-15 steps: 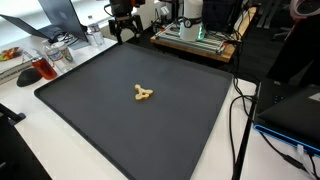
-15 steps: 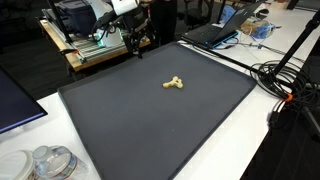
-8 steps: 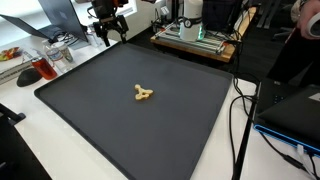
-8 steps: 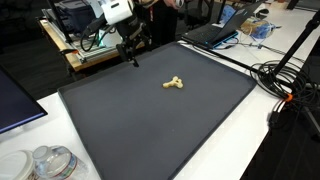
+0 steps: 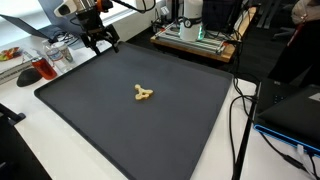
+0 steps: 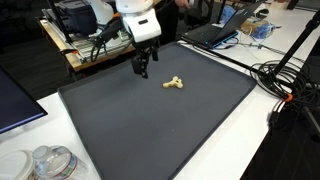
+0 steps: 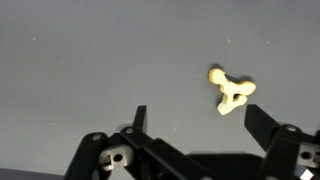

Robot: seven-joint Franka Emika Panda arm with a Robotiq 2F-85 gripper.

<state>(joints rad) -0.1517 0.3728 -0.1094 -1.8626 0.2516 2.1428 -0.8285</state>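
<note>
Swung in from the far edge, the claw [image 6: 143, 68] now hovers, jaws apart and empty, near the small yellow piece [image 6: 174, 82] lying untouched mid-mat [image 6: 150, 130] on the surface, so closing in and gripping seem still ahead.

We take this for a robotics lab. Over the large black rectangular mat [image 6: 150, 125] hangs a black robot gripper [image 6: 142, 72]. Behind the mat stands a wooden cart [image 5: 200, 45] loaded with electronic gear, and beside the mat lie tangled black cables [image 6: 283, 78] and an open dark laptop [image 6: 205, 33].
</note>
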